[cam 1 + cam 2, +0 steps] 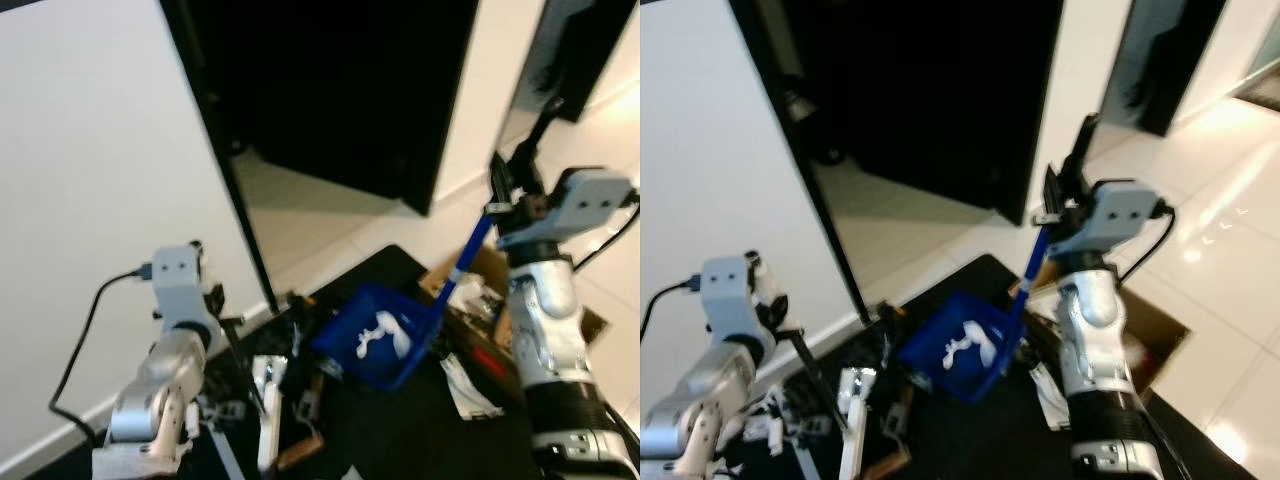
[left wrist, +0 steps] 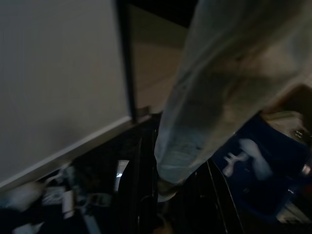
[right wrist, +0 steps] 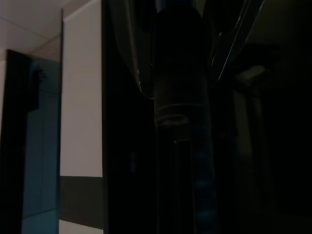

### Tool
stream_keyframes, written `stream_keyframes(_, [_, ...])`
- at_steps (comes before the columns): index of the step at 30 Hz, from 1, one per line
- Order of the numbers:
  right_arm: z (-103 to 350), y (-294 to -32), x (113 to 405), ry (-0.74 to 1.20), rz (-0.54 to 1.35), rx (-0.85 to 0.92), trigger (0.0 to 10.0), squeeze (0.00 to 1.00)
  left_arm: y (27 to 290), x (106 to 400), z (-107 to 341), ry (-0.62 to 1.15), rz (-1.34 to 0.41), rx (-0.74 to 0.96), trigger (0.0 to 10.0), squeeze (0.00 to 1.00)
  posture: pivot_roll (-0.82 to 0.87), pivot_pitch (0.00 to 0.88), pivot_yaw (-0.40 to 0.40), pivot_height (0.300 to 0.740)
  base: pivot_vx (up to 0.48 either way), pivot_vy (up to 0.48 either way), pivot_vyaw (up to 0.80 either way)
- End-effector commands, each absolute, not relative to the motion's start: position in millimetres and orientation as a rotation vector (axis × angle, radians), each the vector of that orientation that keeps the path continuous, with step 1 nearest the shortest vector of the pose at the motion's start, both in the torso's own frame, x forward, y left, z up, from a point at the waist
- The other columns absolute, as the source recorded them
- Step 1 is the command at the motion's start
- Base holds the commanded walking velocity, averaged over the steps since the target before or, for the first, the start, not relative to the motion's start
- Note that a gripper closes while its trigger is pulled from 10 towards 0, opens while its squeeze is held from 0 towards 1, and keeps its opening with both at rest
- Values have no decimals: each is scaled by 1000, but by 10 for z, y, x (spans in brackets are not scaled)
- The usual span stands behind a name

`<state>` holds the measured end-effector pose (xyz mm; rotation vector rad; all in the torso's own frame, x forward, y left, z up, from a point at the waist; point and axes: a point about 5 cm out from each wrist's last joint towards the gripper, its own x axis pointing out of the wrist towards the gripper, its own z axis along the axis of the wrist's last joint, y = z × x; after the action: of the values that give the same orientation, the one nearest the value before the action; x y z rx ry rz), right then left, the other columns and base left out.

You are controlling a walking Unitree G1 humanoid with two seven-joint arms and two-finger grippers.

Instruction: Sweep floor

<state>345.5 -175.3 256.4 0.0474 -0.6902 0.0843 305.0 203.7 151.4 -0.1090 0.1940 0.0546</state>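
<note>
Black fingers of the right end effector (image 1: 1065, 195) clamp the blue handle (image 1: 1030, 265) of the blue plastic dustpan (image 1: 958, 345), which hangs tilted above the dark mat (image 1: 970, 440) with white scraps (image 1: 970, 345) inside. Left end effector (image 1: 225, 330) grips a thin black broom stick (image 1: 245, 385) near the white wall (image 1: 90, 180). Beyond lie glossy pale floor tiles (image 1: 1230, 280) and a dark doorway (image 1: 930, 90).
</note>
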Motion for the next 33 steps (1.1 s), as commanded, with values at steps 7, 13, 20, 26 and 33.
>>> stream_keyframes(7, [2633, -1769, 3422, -736, 81, 64, 10000, 0, 2066, 3047, 1516, 181, 73, -101, 10000, 0, 97, 197, 119, 740, 413, -206, 0])
stream_keyframes(13, [2635, -1769, 3422, -737, 81, 64, 10000, 0, 2068, 3050, 1518, 181, 75, -101, 10000, 0, 98, 198, 118, 740, 415, -80, 0])
stream_keyframes(20, [2632, -1766, 3422, -736, 81, 64, 10000, 0, 2074, 3051, 1519, 181, 77, -101, 10000, 0, 98, 199, 118, 740, 415, -103, 0])
stream_keyframes(26, [2632, -1768, 3421, -736, 80, 63, 10000, 0, 2069, 3054, 1525, 172, 77, -105, 10000, 0, 96, 199, 118, 740, 414, -160, 0])
stream_keyframes(33, [2652, -1823, 3418, -742, 63, 41, 10000, 0, 2072, 3052, 1545, 153, 80, -106, 10000, 0, 93, 201, 117, 740, 47, 0, 0])
